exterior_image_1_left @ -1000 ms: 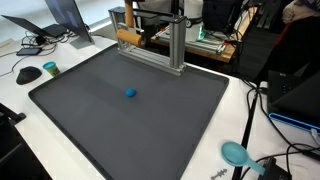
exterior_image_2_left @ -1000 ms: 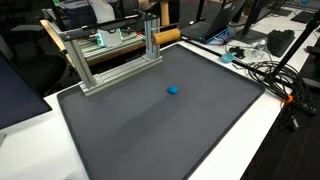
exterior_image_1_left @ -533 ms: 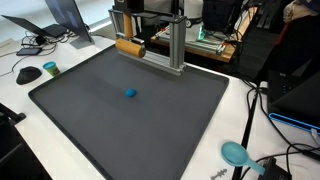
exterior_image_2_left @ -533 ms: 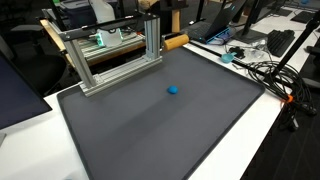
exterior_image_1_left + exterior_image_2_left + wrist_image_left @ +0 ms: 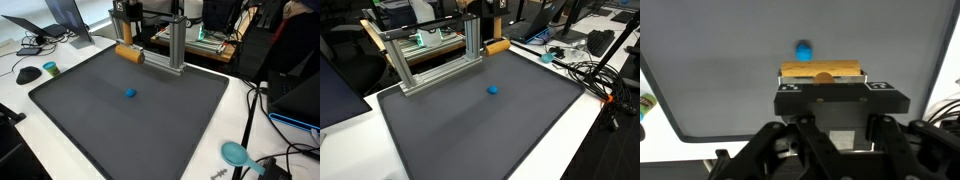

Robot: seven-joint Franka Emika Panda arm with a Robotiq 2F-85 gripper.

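One computer mouse (image 5: 29,74) lies far left on the white table (image 5: 12,92). Next, the pincer (image 5: 821,74) is clamped on a wooden roller (image 5: 129,53) (at the far edge of the grey mat (image 5: 130,135)). A blue ball (image 5: 130,94) rests on the mat nearby, and an aluminium frame (image 5: 172,45) stands to the right.

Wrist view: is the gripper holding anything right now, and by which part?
Yes. The gripper is shut on a wooden roller, gripped by its handle, both ends sticking out sideways.
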